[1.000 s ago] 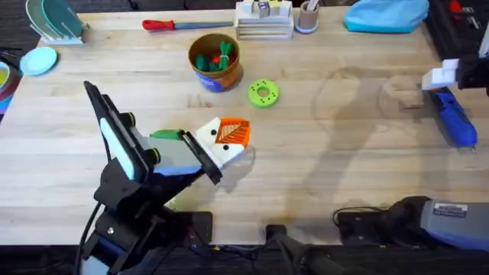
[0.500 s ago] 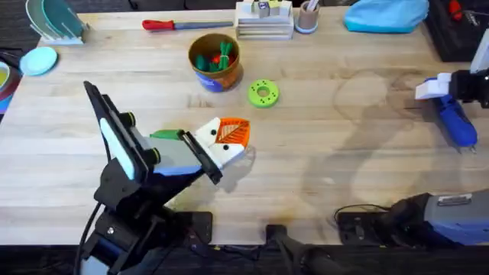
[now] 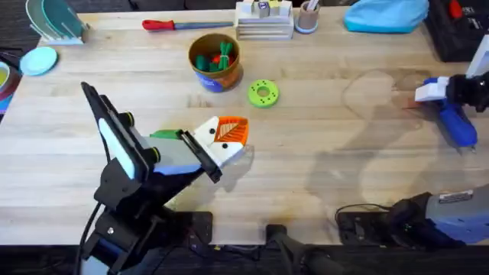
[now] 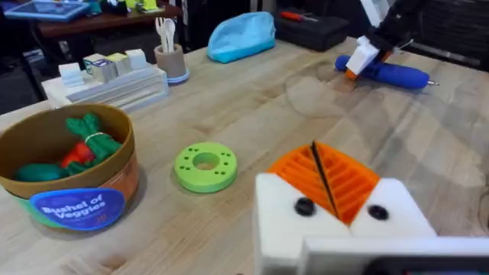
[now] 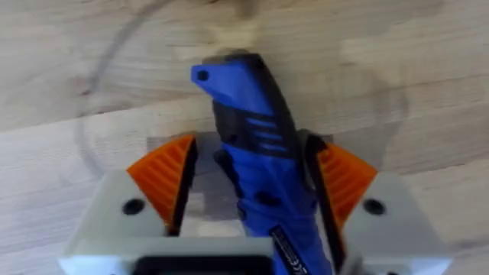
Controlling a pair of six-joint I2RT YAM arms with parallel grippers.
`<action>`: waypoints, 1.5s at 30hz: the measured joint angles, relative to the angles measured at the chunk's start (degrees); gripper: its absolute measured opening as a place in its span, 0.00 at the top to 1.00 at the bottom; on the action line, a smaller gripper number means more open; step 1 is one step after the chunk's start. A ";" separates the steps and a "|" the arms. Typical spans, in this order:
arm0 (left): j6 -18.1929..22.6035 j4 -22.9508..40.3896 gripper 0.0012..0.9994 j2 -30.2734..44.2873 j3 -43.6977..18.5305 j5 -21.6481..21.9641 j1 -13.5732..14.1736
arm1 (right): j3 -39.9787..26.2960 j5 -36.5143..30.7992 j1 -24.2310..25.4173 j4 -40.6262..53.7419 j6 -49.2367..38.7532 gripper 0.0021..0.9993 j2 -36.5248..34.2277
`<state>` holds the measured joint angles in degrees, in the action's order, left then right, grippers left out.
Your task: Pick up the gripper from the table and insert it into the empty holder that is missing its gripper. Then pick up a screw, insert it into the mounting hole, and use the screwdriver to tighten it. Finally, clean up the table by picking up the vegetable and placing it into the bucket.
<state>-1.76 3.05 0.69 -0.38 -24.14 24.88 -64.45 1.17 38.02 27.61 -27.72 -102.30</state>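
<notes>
Screwdriver [image 5: 256,164] flat on table at far right edge, long axis running straight between right gripper [image 5: 252,191] pads, body off-centre in gap. Right fingers [image 5: 164,179] wide apart, straddling blue body, small gap on one side, other pad close or touching; not yet clamped. Right arm much nearer than left. Left gripper [image 3: 228,137] near table centre, orange pads pressed together, holding nothing visible. Next judged: close on screwdriver, lift

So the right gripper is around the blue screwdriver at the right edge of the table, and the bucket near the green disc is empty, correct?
Not quite. The right gripper does straddle the blue screwdriver, but the bucket by the green disc is not empty: the left wrist view shows green and red toy vegetables inside it.
</notes>
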 joint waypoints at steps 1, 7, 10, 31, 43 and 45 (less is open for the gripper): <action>0.00 0.00 0.99 -0.02 0.00 0.00 0.00 | -0.02 0.24 0.00 0.17 0.05 0.15 -0.10; 0.00 0.00 0.99 -0.01 0.00 0.01 0.00 | -0.32 1.75 -0.17 1.70 -0.23 0.56 -0.33; 0.00 0.00 0.99 -0.02 0.00 0.02 0.00 | -0.94 1.05 -0.24 3.91 -0.90 0.85 -0.33; 0.00 0.11 0.99 -0.01 0.00 2.64 0.00 | -17.57 0.20 -3.31 12.27 4.78 0.98 17.34; 0.00 0.13 0.99 0.00 0.00 2.97 0.00 | -17.46 10.78 -2.89 13.39 13.14 0.98 26.87; -0.02 0.13 0.99 0.00 0.00 2.97 0.00 | -17.44 11.87 -2.86 12.09 14.49 0.98 29.74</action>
<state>-1.78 3.18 0.69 -0.38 -21.17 24.88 -81.89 13.04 35.16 39.70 -13.23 -72.56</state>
